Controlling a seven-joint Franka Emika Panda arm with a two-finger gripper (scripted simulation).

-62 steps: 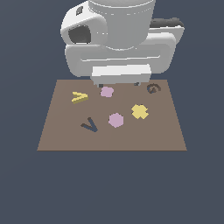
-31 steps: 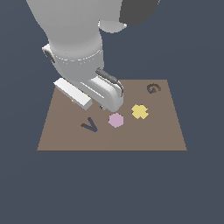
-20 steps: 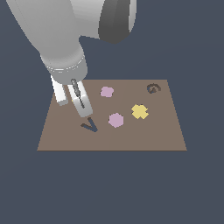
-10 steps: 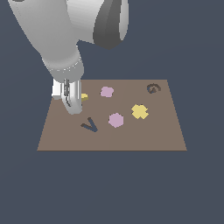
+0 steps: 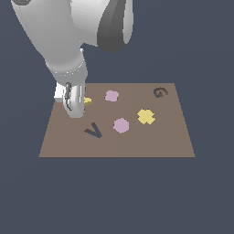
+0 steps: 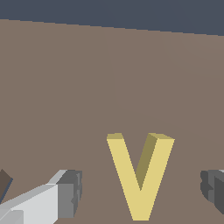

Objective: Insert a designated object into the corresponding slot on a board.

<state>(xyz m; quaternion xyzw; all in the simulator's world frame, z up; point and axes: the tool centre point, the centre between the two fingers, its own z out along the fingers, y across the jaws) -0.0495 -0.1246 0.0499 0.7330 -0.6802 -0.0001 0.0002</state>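
Since the arm was swung from the back of the board (image 5: 178,137) to its corner at the exterior view's left and lowered, the tool (image 6: 140,192) has been brought down around the yellow V block (image 6: 139,175). Its fingers (image 6: 68,192) are seen apart, one on either side of the block and not touching it. The block is lain flat on the board, just behind the dark V slot (image 5: 93,131). A pink flower piece (image 5: 111,95), a pink hexagon (image 5: 121,125), a yellow cross (image 5: 146,116) and a G recess (image 5: 160,92) are left untouched. Closing on the block is judged the next step.
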